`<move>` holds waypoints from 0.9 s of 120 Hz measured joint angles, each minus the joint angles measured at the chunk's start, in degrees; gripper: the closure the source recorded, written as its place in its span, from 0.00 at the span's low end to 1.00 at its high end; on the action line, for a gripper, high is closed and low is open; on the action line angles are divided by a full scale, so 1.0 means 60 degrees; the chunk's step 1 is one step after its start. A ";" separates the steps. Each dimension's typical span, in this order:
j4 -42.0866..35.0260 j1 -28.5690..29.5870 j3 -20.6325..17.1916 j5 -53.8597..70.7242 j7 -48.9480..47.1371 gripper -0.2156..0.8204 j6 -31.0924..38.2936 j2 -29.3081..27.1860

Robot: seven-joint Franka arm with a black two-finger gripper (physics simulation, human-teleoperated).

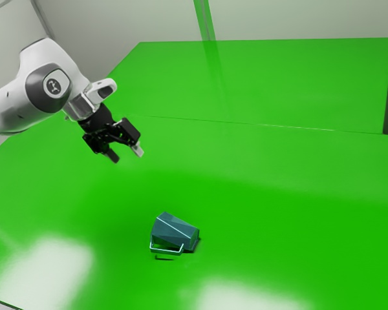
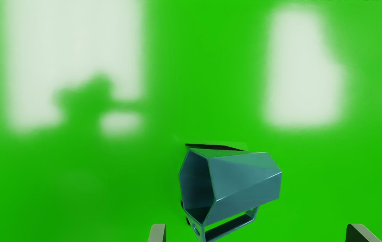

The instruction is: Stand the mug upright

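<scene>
Green table [image 1: 278,174], sideways mug [image 2: 241,178], raised end effector [image 1: 127,155]

Our arm [image 1: 10,110] reaches in from the exterior view's left, rising a little to a rounded white and grey joint [image 1: 47,87], then bending downward. Past that bend, our black gripper [image 1: 125,155] hangs at a slant, aimed down and toward the exterior view's right. We hold our two fingers [image 2: 157,233] spread, their tips well apart.

Sideways mug [image 2: 241,178] on green table [image 1: 284,206]
</scene>
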 joint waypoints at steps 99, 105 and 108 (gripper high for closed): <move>-0.3894 -0.0098 0.0948 -0.4119 0.4006 0.23 0.1853 -0.0421; -0.4059 -0.0100 0.1029 -0.4411 0.4298 0.23 0.1893 -0.0398; -0.4108 -0.0098 0.1075 -0.4535 0.4447 0.23 0.1910 -0.0383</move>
